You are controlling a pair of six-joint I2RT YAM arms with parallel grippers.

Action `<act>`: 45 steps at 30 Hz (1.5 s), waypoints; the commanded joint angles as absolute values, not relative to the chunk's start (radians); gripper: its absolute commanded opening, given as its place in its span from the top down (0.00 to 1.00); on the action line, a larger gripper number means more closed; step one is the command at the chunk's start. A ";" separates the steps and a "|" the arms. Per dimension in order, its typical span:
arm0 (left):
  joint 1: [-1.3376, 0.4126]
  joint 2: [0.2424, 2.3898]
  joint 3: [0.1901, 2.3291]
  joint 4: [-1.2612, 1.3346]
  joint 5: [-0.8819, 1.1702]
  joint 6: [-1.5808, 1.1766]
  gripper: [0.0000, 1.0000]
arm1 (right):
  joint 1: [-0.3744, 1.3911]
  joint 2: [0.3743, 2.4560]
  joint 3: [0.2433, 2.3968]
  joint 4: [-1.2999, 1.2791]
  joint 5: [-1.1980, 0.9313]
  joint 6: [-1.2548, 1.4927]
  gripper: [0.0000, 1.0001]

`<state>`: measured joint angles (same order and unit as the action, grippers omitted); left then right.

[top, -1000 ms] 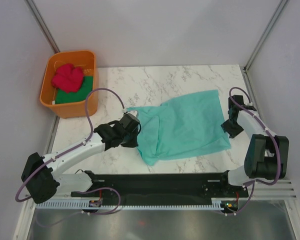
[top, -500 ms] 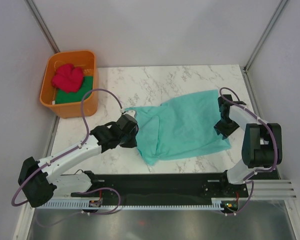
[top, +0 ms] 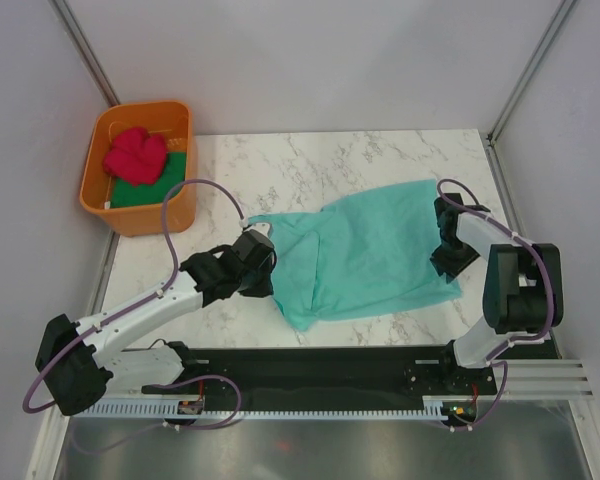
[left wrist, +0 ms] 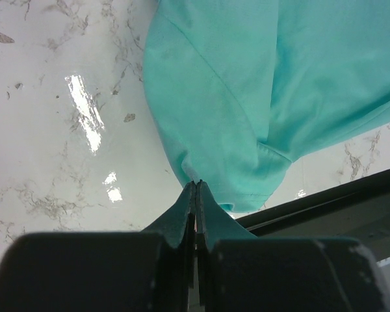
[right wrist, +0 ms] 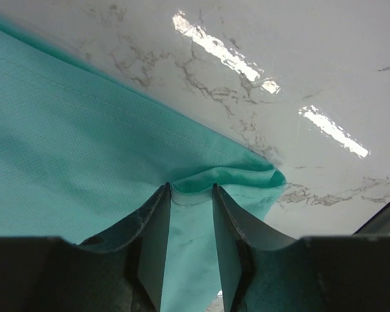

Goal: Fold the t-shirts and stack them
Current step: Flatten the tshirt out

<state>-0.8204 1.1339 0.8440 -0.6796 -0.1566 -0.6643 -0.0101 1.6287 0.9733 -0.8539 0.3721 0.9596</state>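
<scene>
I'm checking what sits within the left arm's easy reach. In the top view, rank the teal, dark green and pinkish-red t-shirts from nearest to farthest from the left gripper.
From the left gripper:
1. teal t-shirt: at its fingertips, spread mid-table to the right.
2. dark green t-shirt: in the orange tub, far left corner.
3. pinkish-red t-shirt: same tub, lying on the green one, farther back.

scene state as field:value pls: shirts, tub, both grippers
teal t-shirt: spread rumpled on the marble table, unfolded
pinkish-red t-shirt: bunched in the orange tub, on top of the green one
dark green t-shirt: in the tub, partly covered
left gripper: shut, pinching the teal shirt's left edge
right gripper: open, fingers astride the hem at the shirt's right corner
stack: none yet
</scene>
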 commanded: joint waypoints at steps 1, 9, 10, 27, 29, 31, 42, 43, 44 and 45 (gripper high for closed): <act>-0.824 1.111 0.845 -0.669 -0.176 -0.695 0.98 | -0.008 1.644 0.957 -0.821 0.377 0.979 0.60; -0.824 1.106 0.867 -0.670 -0.219 -0.697 0.98 | -0.008 1.577 0.995 -0.850 0.426 0.927 1.00; -0.813 1.106 0.886 -0.672 -0.242 -0.684 0.98 | -0.008 1.556 1.046 -0.868 0.467 0.916 1.00; -0.752 0.856 1.488 -0.722 0.038 -0.807 0.98 | -0.008 0.800 1.539 -1.127 0.316 0.755 1.00; -0.752 0.772 1.451 -0.724 0.096 -0.828 0.98 | -0.008 0.723 1.542 -1.158 0.292 0.773 1.00; -0.752 0.727 1.434 -0.726 0.148 -0.860 0.98 | -0.008 0.690 1.563 -1.196 0.250 0.784 1.00; -0.697 1.027 1.494 -0.739 -0.046 -0.682 0.98 | -0.008 0.908 1.381 -0.797 0.189 0.818 1.00; -0.655 1.146 1.532 -0.736 -0.035 -0.666 0.98 | -0.008 0.955 1.371 -0.749 0.189 0.816 1.00; -0.608 1.220 1.619 -0.733 -0.011 -0.658 0.98 | -0.008 1.068 1.380 -0.662 0.180 0.812 1.00; -0.524 1.349 1.673 -0.726 0.026 -0.644 0.98 | -0.008 1.133 1.428 -0.622 0.179 0.798 1.00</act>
<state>-0.6533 1.1149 1.5528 -0.7380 0.0418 -0.7383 -0.0086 0.9390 1.4059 -0.8864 0.2062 0.8055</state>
